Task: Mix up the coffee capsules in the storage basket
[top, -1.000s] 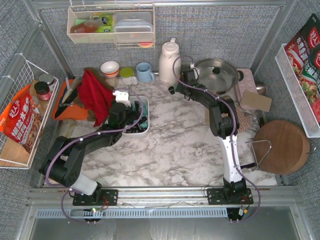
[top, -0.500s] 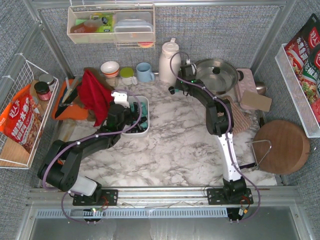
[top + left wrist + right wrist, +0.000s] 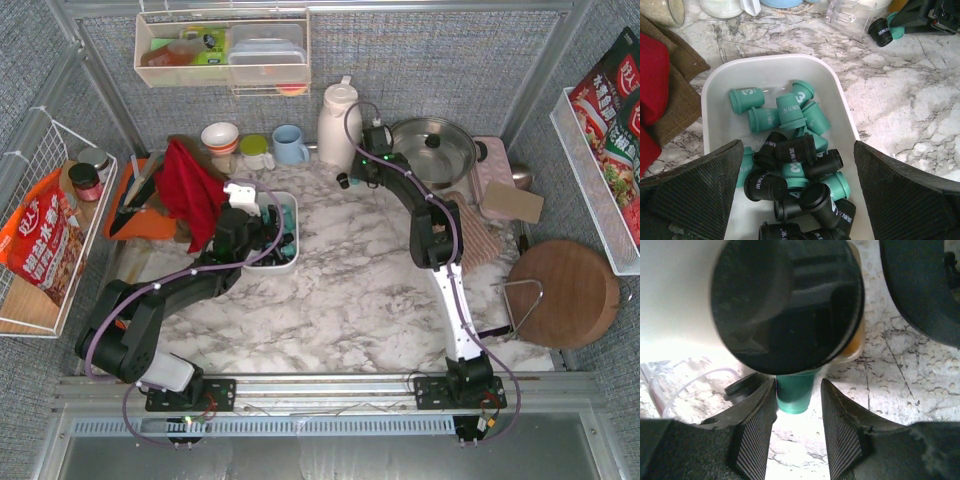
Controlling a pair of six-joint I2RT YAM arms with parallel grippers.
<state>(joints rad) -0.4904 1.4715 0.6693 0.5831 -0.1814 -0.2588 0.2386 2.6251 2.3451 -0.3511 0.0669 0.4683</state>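
Left fingers (image 3: 700, 195) spread fully and empty above the white storage basket (image 3: 720, 90) on the bench (image 3: 900, 110) — teal and black coffee capsules (image 3: 790, 150) heaped inside. Right fingers (image 3: 755, 440), narrowly parted beside the white jug (image 3: 338, 120), flank a lone teal capsule (image 3: 795, 390) — grip cannot be told

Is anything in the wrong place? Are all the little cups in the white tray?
Not all. Two sit out on the marble table by the white jug: a teal capsule between the right gripper's fingers, and a black capsule beside it. The other capsules are in the storage basket.
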